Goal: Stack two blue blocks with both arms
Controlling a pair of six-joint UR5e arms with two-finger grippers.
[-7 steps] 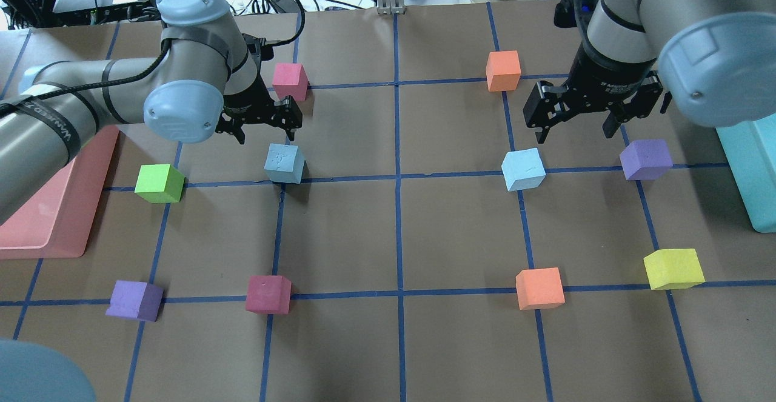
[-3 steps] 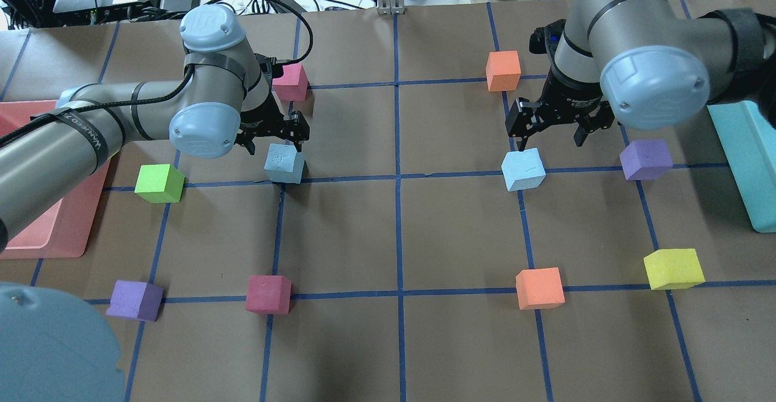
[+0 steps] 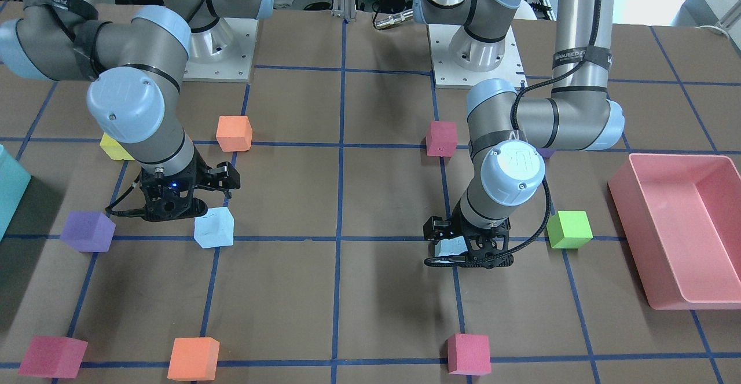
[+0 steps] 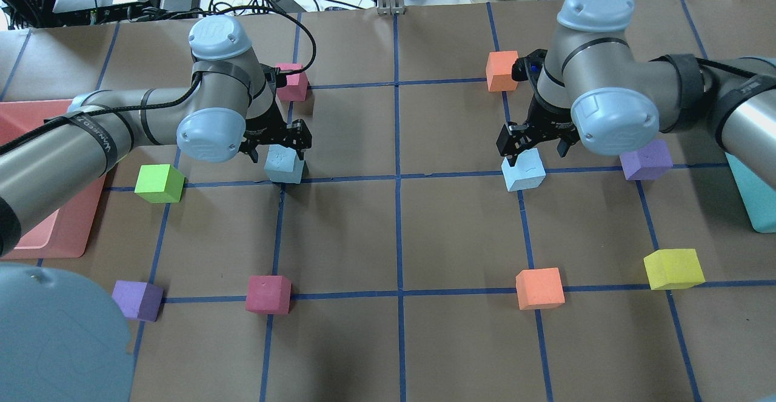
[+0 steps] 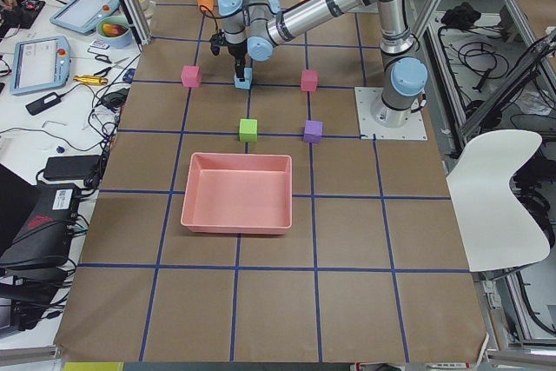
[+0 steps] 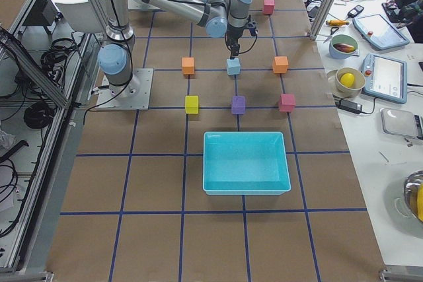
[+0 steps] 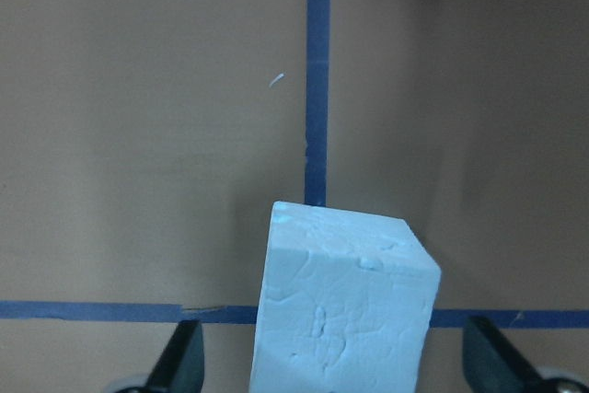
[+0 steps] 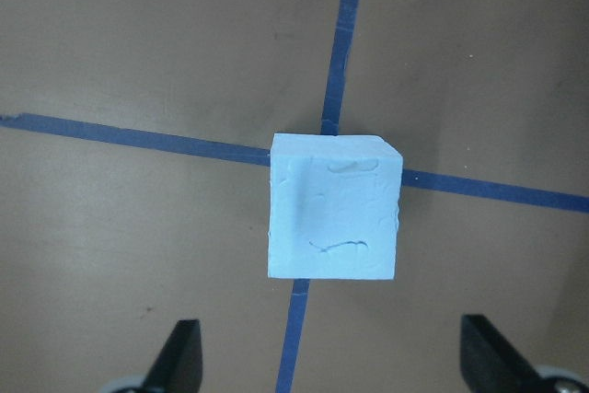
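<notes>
Two pale blue blocks sit on the brown table. The left one (image 4: pixel 285 167) lies just below the fingers of my left gripper (image 4: pixel 277 149), which is open and still above it. In the left wrist view the block (image 7: pixel 340 310) lines up with the gap, with space to each finger (image 7: pixel 179 364). The right blue block (image 4: pixel 523 170) lies just below my right gripper (image 4: pixel 535 152), which is open and above it. In the right wrist view that block (image 8: pixel 334 218) sits ahead of the fingertips (image 8: pixel 179 356), untouched.
A green cube (image 4: pixel 159 183) and a pink tray (image 4: pixel 36 232) lie left of the left block. A purple cube (image 4: pixel 646 159) and a teal bin (image 4: pixel 752 190) lie right of the right block. Pink (image 4: pixel 291 82) and orange (image 4: pixel 502 70) cubes sit behind the grippers.
Both grippers have come down toward their blue blocks. The left one is now just above its block. The right one has moved left, over its block. Neither block has moved.
</notes>
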